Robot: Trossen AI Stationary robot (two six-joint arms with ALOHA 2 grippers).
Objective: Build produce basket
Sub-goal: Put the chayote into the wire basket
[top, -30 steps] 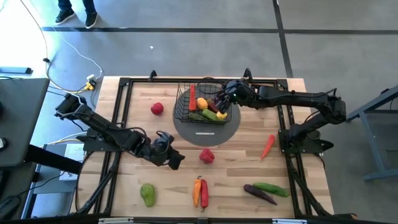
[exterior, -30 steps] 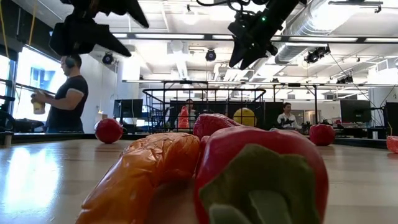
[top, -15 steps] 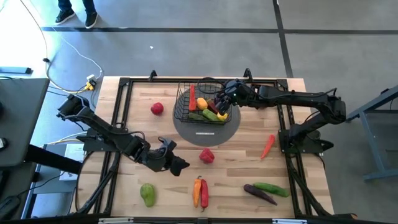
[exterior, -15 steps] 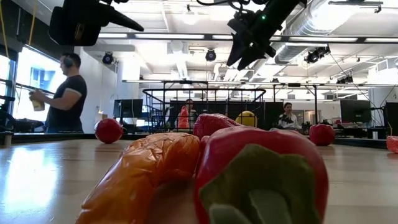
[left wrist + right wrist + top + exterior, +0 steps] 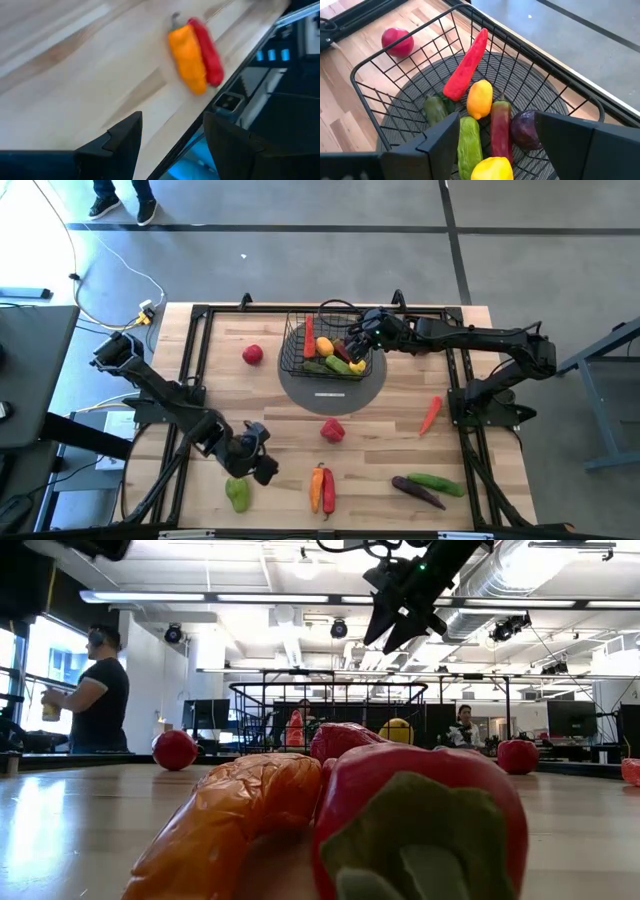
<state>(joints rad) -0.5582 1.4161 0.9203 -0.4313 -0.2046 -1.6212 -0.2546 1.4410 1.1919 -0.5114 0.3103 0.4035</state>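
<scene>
My right tool (image 5: pixel 352 346) hangs spread and empty above the basket (image 5: pixel 295 350) on the grey mat (image 5: pixel 372 388). My left tool (image 5: pixel 262 467) (fingers apart, holding nothing) moves well above the table near the green pear (image 5: pixel 237 493).

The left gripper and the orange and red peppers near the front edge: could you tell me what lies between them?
Only bare wooden table. The left wrist view shows the left gripper open, with nothing before the orange pepper and red pepper.

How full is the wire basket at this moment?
Partly full: the basket holds a red pepper, a lemon and several more pieces.
</scene>
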